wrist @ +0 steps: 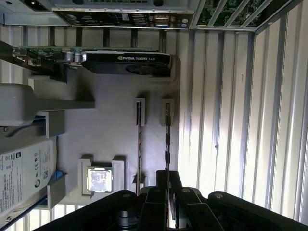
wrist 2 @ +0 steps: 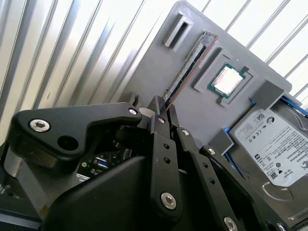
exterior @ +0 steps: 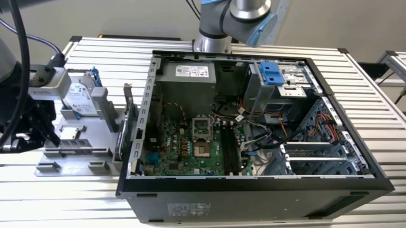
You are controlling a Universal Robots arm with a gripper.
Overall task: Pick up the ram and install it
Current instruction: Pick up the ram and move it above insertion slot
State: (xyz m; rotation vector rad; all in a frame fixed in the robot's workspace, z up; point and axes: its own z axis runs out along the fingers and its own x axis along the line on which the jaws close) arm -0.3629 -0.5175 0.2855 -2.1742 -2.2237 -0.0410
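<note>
the ram (wrist: pixel 167 139) is held edge-on above the tray (wrist: pixel 110 122), parallel to table slats (wrist: pixel 231 120), pincer (wrist: pixel 167 179) seemingly clamping one end.

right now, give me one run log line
phase: pick | pincer: at ram end | ram: held on edge above tray | install: not done

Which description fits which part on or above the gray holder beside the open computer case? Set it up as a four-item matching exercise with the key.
Things:
1. long thin dark-green ram stick
2. square silver processor chip
3. silver hard drive with blue rails
4. black-shrouded graphics card

Descriptions:
A. carries a large white paper label
B. lies flat in a square recess of the gray plastic holder
C. stands on edge along the holder's side nearest the black computer case
D. is held on edge out of its slot by the black tool

Pairs: 1-D, 2-B, 3-A, 4-C
</note>
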